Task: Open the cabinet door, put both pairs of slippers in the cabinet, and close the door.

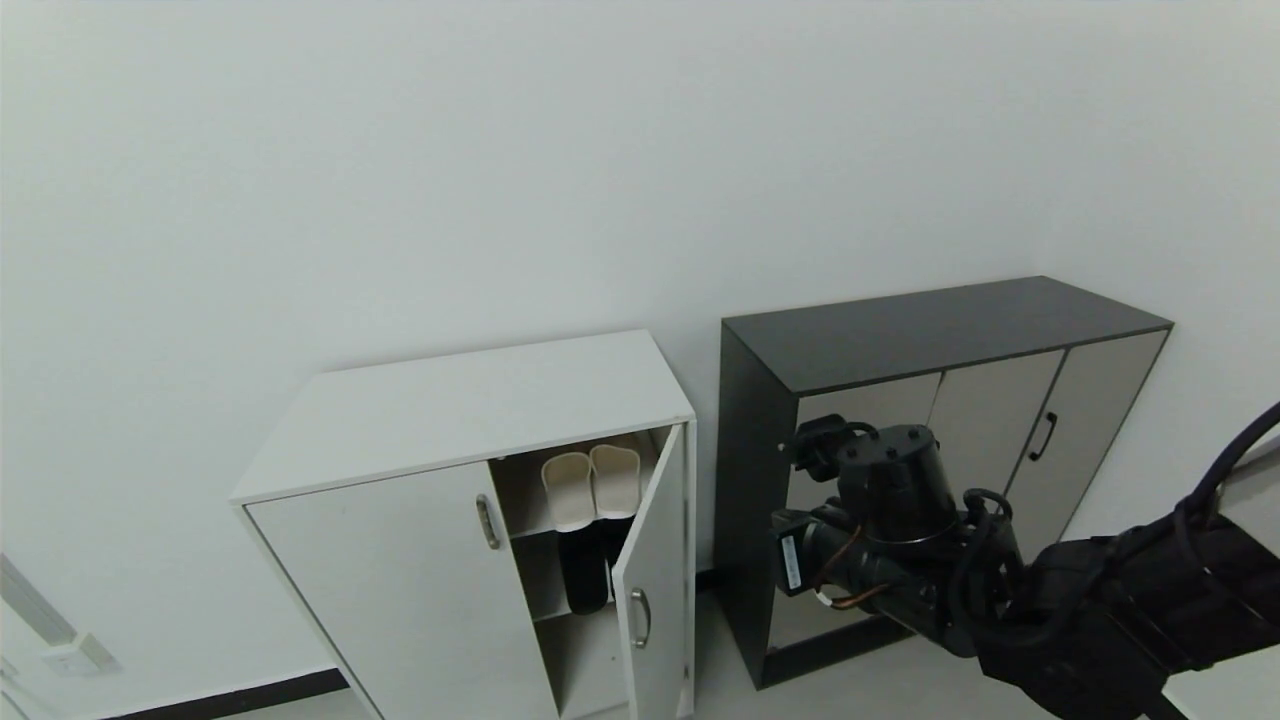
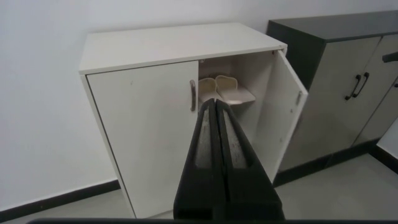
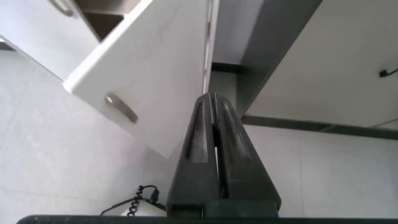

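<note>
The white cabinet has its left door shut and its right door swung partly open. A beige pair of slippers lies on the top shelf, and a black pair stands on the shelf below. My left gripper is shut and empty, held in front of the cabinet and pointing at the gap beside the beige slippers. My right gripper is shut on nothing, low by the outer face of the open door, near its handle. My right arm is in front of the dark cabinet.
A dark cabinet with grey doors stands close to the right of the white one, with a narrow gap between them. Both stand against a white wall. A coiled cable lies on the floor. Open floor lies in front of the cabinets.
</note>
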Robot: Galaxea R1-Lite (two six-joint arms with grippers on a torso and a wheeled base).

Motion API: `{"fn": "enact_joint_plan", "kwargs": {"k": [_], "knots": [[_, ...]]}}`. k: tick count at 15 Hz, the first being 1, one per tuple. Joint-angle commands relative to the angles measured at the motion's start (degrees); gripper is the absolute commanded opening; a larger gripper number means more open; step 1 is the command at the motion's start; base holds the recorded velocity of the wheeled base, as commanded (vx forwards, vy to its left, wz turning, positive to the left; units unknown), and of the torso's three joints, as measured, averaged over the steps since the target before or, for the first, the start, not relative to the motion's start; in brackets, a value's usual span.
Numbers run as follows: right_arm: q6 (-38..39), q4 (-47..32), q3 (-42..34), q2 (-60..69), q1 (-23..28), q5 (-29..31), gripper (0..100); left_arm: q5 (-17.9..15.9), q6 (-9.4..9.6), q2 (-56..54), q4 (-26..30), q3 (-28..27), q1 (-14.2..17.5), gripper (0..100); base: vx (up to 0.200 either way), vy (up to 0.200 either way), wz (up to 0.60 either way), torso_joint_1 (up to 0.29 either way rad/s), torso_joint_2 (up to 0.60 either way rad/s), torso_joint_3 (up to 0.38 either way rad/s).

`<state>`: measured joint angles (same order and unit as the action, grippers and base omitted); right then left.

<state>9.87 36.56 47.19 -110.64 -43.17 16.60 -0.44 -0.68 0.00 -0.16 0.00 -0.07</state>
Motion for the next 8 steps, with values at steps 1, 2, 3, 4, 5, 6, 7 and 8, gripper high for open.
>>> {"fn": "enact_joint_plan", "kwargs": {"k": [1,2,3,4,5,6,7,8], "knots": [[0.06,0.00,-0.70,0.69,-0.95,-0.08,0,0.00,-0.02,0.00,-0.02,0.00,-0.01,0,0.000,0.000,0.60,0.007,0.00,-0.002],[0.06,0.00,-0.70,0.69,-1.13,-0.08,0,0.00,-0.02,0.00,-0.02,0.00,-0.01,0,0.000,0.000,0.60,0.002,0.00,0.002],[0.06,0.00,-0.78,0.78,-1.39,-0.52,0,0.00,-0.02,0.00,-0.02,0.00,-0.01,0,0.000,0.000,0.60,0.002,0.00,-0.002],[-0.03,0.00,-1.14,0.78,-1.48,-1.49,0,0.00,-0.02,0.00,-0.02,0.00,-0.01,0,0.000,0.000,0.60,0.002,0.00,-0.002],[-0.03,0.00,-1.22,0.78,-1.48,-1.75,0,0.00,-0.02,0.00,-0.02,0.00,-0.01,0,0.000,0.000,0.60,0.002,0.00,-0.002],[-0.03,-0.08,-1.22,0.69,-1.48,-1.93,0,0.00,-0.02,0.00,-0.02,0.00,-0.01,0,0.000,0.000,0.60,0.007,0.00,0.002],[0.06,0.00,-1.22,0.51,-1.39,-2.89,0,0.00,-0.02,0.00,-0.02,0.00,-0.01,0,0.000,0.000,0.60,0.007,0.00,0.002],[0.06,0.00,-1.31,0.51,-1.39,-3.68,0,0.00,-0.02,0.00,-0.02,0.00,-0.01,0,0.000,0.000,0.00,0.000,0.00,0.000]]}}
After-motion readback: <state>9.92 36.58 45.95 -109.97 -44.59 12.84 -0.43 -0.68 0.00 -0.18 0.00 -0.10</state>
